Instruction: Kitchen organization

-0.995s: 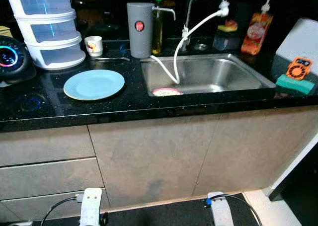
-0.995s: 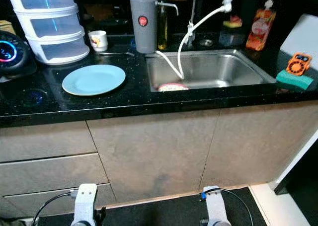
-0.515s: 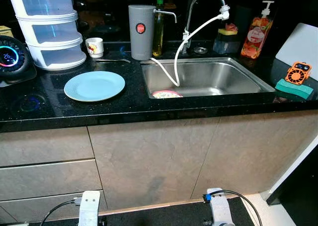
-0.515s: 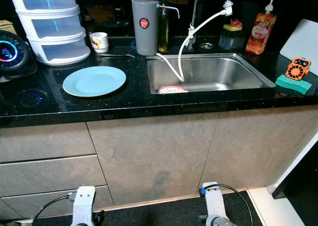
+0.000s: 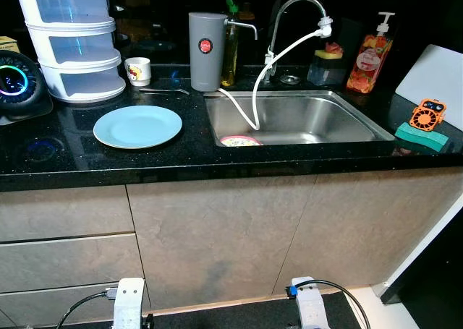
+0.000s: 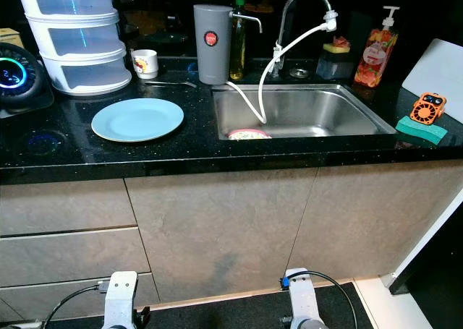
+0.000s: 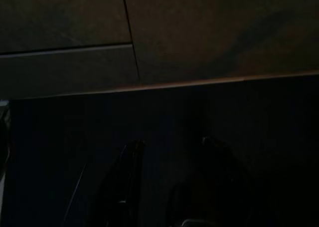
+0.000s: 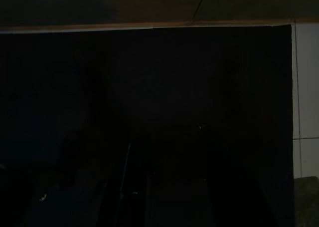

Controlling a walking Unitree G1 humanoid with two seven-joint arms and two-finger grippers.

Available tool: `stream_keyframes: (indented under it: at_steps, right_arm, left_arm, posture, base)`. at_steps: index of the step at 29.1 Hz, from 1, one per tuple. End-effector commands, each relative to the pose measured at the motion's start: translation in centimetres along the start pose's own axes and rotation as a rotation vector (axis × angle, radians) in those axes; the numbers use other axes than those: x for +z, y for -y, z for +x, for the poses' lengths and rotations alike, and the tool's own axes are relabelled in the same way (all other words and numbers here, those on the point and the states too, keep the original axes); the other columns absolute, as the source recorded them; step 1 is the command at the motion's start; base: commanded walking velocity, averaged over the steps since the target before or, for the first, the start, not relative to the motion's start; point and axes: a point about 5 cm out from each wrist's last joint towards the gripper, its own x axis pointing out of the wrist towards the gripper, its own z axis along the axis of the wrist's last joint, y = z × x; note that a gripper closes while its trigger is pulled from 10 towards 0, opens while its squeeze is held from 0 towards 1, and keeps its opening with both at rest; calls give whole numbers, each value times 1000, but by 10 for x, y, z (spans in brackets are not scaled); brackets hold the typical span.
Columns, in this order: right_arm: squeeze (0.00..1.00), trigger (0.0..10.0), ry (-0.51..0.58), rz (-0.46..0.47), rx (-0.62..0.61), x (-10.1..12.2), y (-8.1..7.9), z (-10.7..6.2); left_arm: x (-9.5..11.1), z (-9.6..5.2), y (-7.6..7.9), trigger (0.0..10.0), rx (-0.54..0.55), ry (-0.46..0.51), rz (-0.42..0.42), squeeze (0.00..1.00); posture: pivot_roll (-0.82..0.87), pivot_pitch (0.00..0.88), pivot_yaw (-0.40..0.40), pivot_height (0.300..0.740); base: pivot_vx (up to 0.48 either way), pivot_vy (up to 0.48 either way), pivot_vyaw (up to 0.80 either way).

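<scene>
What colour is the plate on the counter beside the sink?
The plate is pale blue, clearest in the left eye view.

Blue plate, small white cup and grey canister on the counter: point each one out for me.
Blue plate (image 5: 137,126): left eye view, centre of its face.
Small white cup (image 5: 137,70): left eye view, side wall.
Grey canister (image 5: 207,54): left eye view, front of its body.

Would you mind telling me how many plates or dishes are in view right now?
2: a light blue plate lies on the black countertop left of the sink; a pink-rimmed dish sits inside the sink, partly hidden by its front edge.
</scene>
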Motion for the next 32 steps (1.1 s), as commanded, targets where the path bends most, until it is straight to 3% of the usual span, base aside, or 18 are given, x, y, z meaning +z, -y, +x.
stream_keyframes:
  at_steps: [1,6,14,17,25,32]
  right_arm:
    - [0,10000,-28,14,-5,-8,0,-1]
    - [0,10000,-62,-35,1,-14,5,-2]
    - [0,10000,-58,-13,-5,-14,6,-2]
    - [0,10000,-56,-10,-3,-15,5,-2]
    - [0,10000,-71,-64,10,-24,4,-4]
    - [0,10000,-82,-18,5,-26,2,-4]
  left_arm:
    - [-8,-2,-5,10000,6,-39,32,0]
    - [-2,0,-7,10000,34,-30,0,0]
    - [-3,0,-5,10000,-5,-42,59,0]
    - [-4,0,-6,10000,-14,-49,82,0]
    - [-11,-3,-2,10000,-5,-44,51,0]
    - [-19,-7,0,10000,-15,-54,55,0]
  posture:
    - [-5,0,-48,740]
    - [14,0,-44,740]
    - [-18,4,-8,740]
    - [-24,8,-13,740]
    - [-18,73,-48,740]
    - [-9,90,-48,740]
  base:
    - [0,0,0]
    - [0,0,0]
    - [0,0,0]
    - [0,0,0]
    - [0,0,0]
    - [0,0,0]
